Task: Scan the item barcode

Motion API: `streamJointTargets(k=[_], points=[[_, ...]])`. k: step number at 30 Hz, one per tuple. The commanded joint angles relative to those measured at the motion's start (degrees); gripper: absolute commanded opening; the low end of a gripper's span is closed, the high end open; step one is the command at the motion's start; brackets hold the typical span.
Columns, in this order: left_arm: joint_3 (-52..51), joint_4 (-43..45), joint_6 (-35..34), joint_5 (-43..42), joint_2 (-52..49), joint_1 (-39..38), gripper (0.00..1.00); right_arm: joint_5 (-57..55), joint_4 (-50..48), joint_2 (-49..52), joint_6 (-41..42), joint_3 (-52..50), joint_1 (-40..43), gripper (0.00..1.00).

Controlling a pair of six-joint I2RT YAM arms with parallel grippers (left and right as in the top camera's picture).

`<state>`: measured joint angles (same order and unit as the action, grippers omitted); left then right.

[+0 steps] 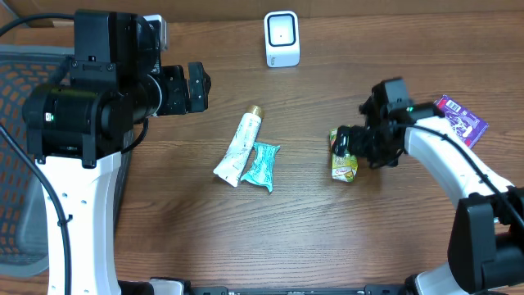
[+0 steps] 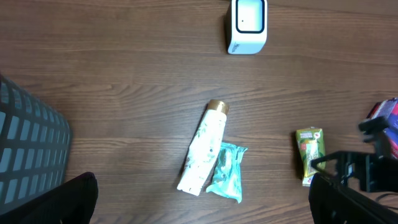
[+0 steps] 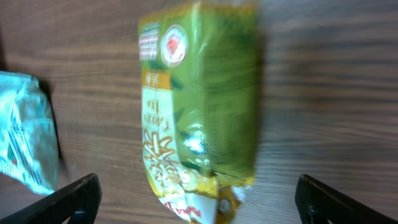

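from overhead the right gripper hangs wide open over the top end of the green tea packet, well apart from the white scanner, so i'd centre and lower before closing; the left wrist view shows the left gripper spread and empty, with the packet far off to its right; the right wrist view puts the packet between the open fingers, untouched.

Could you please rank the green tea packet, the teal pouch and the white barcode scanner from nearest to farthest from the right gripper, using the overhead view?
1. green foil tea packet: directly under the right gripper, between its open fingers.
2. teal crinkled pouch: mid-table, beside a white tube.
3. white box-shaped scanner: at the table's far edge.
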<state>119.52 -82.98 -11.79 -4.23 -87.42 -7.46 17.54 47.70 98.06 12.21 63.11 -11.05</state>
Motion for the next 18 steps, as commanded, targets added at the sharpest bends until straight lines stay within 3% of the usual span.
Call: streamJointTargets(k=[1,8,9,18], points=[[0.52,0.07,1.07,0.2,-0.33,-0.07,1.0,5.25,-4.24,0.11,-3.52,-4.13,-0.96,1.0],[0.52,0.07,1.07,0.2,-0.33,-0.07,1.0,3.93,-13.38,0.44,-3.5,-10.38,-1.73,1.0],[0.52,0.07,1.07,0.2,-0.33,-0.07,1.0,3.96,-14.14,0.48,-3.5,-10.95,-1.73,0.96],[0.52,0.07,1.07,0.2,-0.33,-0.07,0.99,3.98,-15.54,0.46,-3.52,-11.87,-1.73,0.32]])
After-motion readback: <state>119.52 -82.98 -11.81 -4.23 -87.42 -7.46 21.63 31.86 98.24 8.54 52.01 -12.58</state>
